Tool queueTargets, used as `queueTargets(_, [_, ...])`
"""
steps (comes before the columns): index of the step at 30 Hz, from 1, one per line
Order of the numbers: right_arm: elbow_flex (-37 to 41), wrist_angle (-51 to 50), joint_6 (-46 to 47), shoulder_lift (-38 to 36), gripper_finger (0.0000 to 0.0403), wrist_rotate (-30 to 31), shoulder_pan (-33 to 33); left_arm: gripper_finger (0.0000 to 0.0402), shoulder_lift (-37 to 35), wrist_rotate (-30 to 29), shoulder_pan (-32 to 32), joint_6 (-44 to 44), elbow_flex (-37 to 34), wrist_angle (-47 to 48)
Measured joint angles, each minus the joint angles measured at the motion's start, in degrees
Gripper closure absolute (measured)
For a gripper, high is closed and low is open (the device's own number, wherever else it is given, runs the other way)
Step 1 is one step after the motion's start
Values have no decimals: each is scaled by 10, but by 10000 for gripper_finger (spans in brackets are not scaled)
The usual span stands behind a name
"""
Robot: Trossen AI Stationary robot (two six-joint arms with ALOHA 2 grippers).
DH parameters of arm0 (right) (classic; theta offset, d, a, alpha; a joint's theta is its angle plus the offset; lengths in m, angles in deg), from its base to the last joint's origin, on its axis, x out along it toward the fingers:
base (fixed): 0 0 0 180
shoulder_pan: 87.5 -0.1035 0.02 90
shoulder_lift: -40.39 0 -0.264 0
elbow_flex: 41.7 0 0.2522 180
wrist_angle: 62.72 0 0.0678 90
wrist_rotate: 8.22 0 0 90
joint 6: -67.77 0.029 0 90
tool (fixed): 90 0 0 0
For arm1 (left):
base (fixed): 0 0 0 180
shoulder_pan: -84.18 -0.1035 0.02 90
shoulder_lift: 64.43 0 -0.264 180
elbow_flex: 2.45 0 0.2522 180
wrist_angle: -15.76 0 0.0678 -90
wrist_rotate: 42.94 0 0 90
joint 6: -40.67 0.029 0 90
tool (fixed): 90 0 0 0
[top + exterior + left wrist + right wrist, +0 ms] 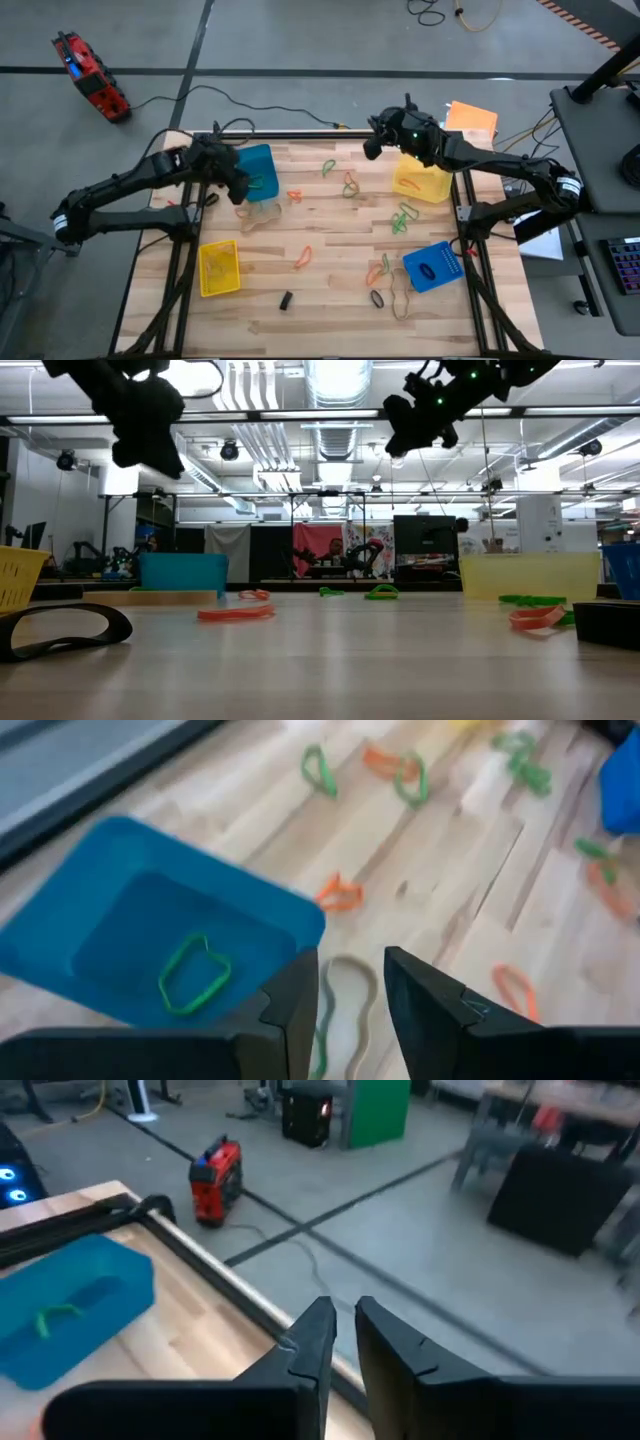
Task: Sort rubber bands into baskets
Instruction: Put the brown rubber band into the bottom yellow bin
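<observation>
My left gripper [242, 194] is open and raised, beside the near edge of the far-left blue basket [255, 168], which holds a green rubber band [195, 975]. A tan band [345, 1005] lies on the table below its fingers. My right gripper [371, 147] is shut and empty, raised over the table's far edge, left of the far-right yellow basket [421, 179]. A yellow basket [218, 267] stands near left and a blue basket [432, 265] near right. Green, orange and tan bands [349, 184] lie scattered on the wood.
A small black block [286, 299] lies near the front edge. A flat orange sheet [472, 118] lies beyond the far right corner. A black band [60, 628] lies close to the low camera. A red device [92, 82] stands on the floor.
</observation>
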Motion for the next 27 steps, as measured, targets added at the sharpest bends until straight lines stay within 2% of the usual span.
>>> queueTargets(6, [0, -21, -7, 6, 381, -1, 16, 315, 19, -5, 0, 33, 46, -3])
queueTargets(11, [3, -27, -28, 7, 392, -3, 10, 322, 38, -6, 0, 86, 45, -46])
queueTargets(15, [7, -89, -26, 7, 393, -3, -9, 323, 58, -5, 1, 134, 45, -51])
queueTargets(22, [21, -215, 35, 7, 394, 4, -95, 323, 83, -5, 8, 165, 25, -25])
queueTargets(27, [21, -225, 97, 3, 394, 32, -179, 323, 89, -5, 40, 126, 3, -41])
